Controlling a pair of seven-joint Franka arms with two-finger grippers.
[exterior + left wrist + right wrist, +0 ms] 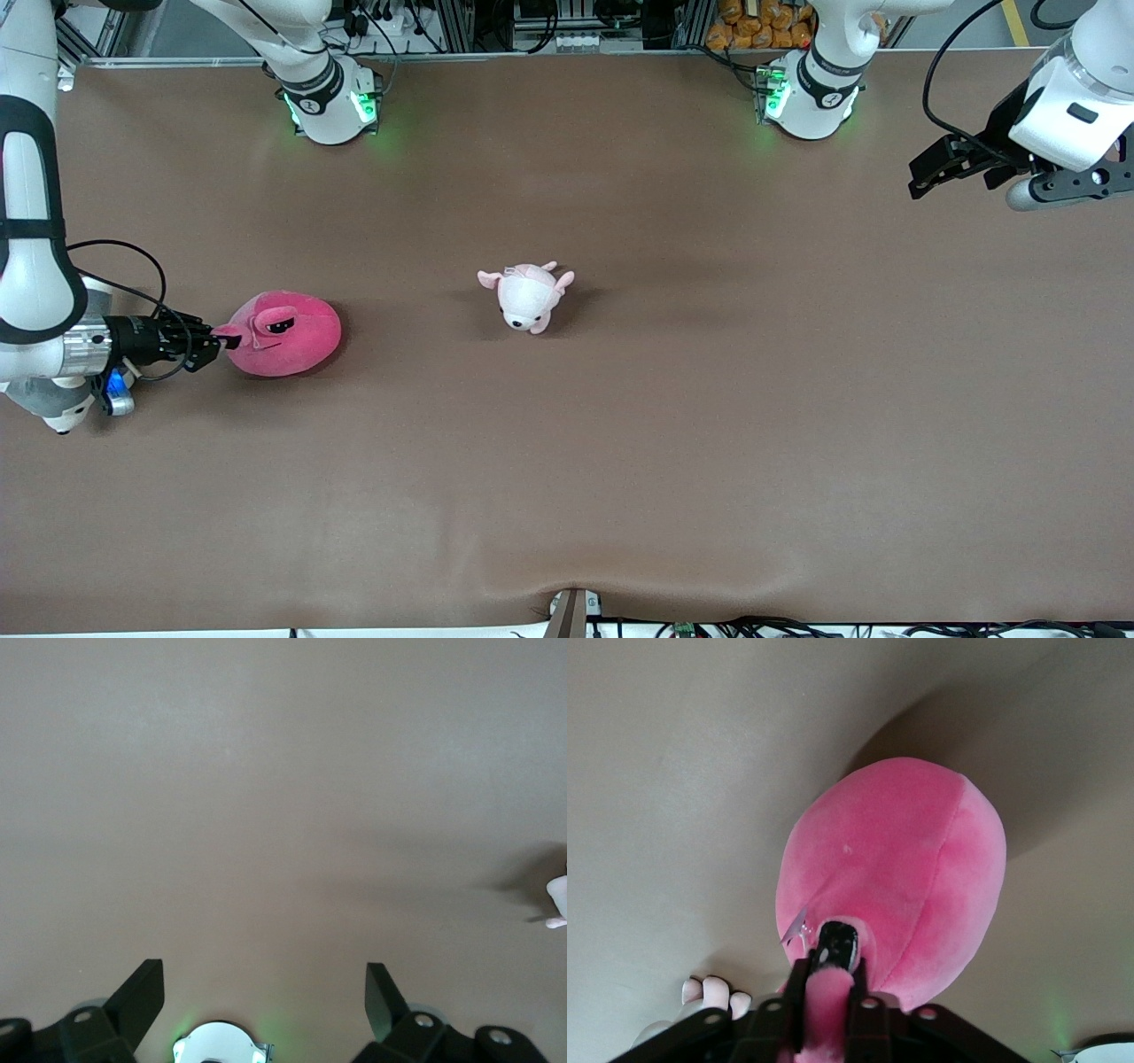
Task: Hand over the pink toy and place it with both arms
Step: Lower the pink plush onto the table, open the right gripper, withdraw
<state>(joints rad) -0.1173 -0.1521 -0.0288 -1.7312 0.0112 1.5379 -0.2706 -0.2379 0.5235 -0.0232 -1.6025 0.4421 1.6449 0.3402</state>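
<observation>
I have the right claw (221, 339) letting go of the pink toy (288, 335) at frame's left; the left claw (926, 177), upper right, waits spread apart.

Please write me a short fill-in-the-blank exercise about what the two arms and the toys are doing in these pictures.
1. The right claw is letting go of a small flap of the ____ toy.
2. The left claw hangs ____ over bare table, holding nothing.
3. The pale pink-and-white plush lies closer to the ____ arm's end of the table than the pink toy does.

Missing words: pink; open; left
</observation>
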